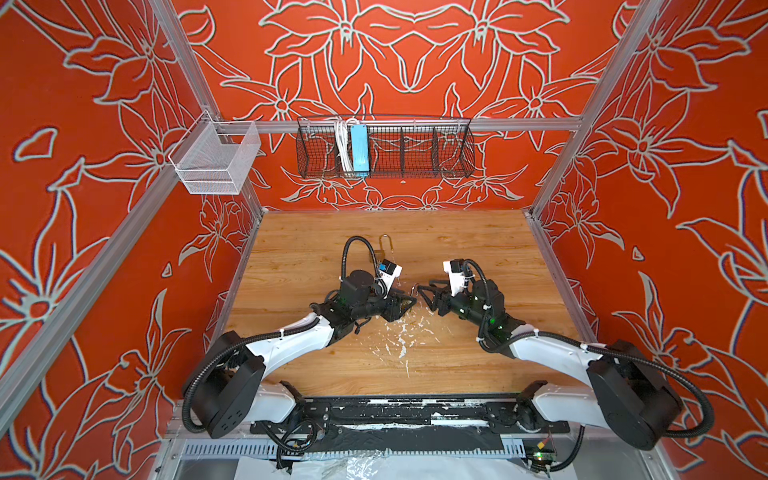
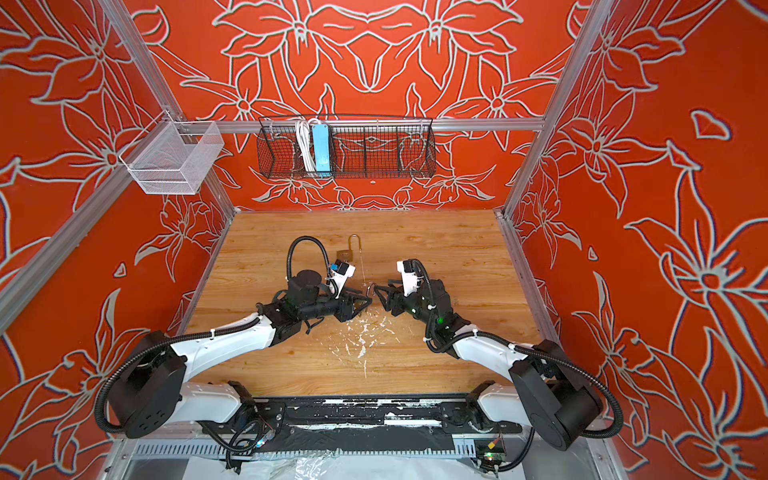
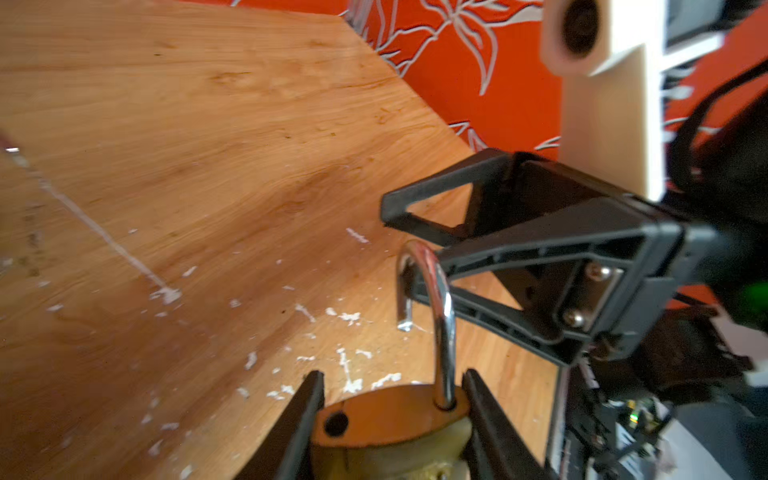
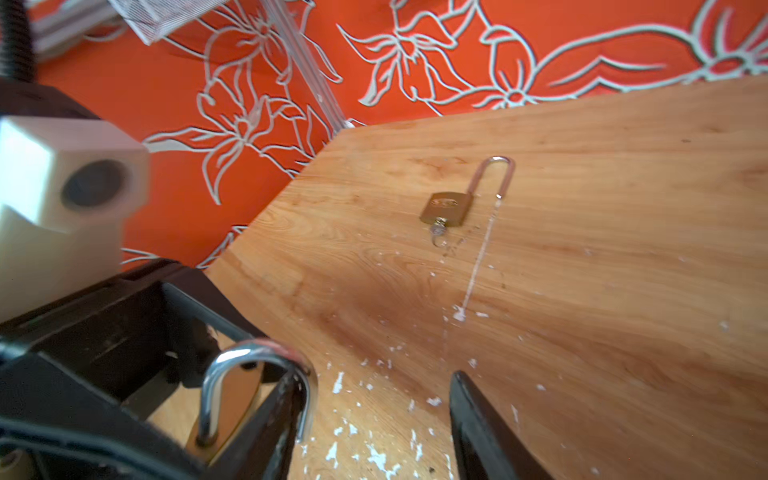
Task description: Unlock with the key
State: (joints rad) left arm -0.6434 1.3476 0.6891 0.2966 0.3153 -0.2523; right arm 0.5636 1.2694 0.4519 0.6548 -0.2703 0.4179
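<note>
Pinching the padlock [image 3: 386,417], the left claw [image 3: 390,376] may lose it if the spread right claw [image 4: 374,380] snags the open shackle [image 3: 441,299].

Orange-red walls [image 1: 415,62] all round, patterned with large flowers outlined in pale grey. Honey-brown wood grain on the counter [image 1: 457,257], flecked with white specks [image 1: 399,332] at lower centre of both top views, plus one thin white streak [image 4: 478,266]. Brass-brown body and shiny silver shackle on the held padlock [image 3: 374,415]; same brass and silver on the far padlock [image 4: 446,208], with a silver key [image 4: 436,230]. Matte black left tool [image 3: 392,374] and right tool [image 4: 374,376]. White and black arms [image 1: 291,340]. Black wire basket [image 1: 415,149] at upper centre, with a light blue power strip [image 1: 358,149] and white cord [image 1: 341,145]. White mesh basket [image 1: 216,162] at upper left.
</note>
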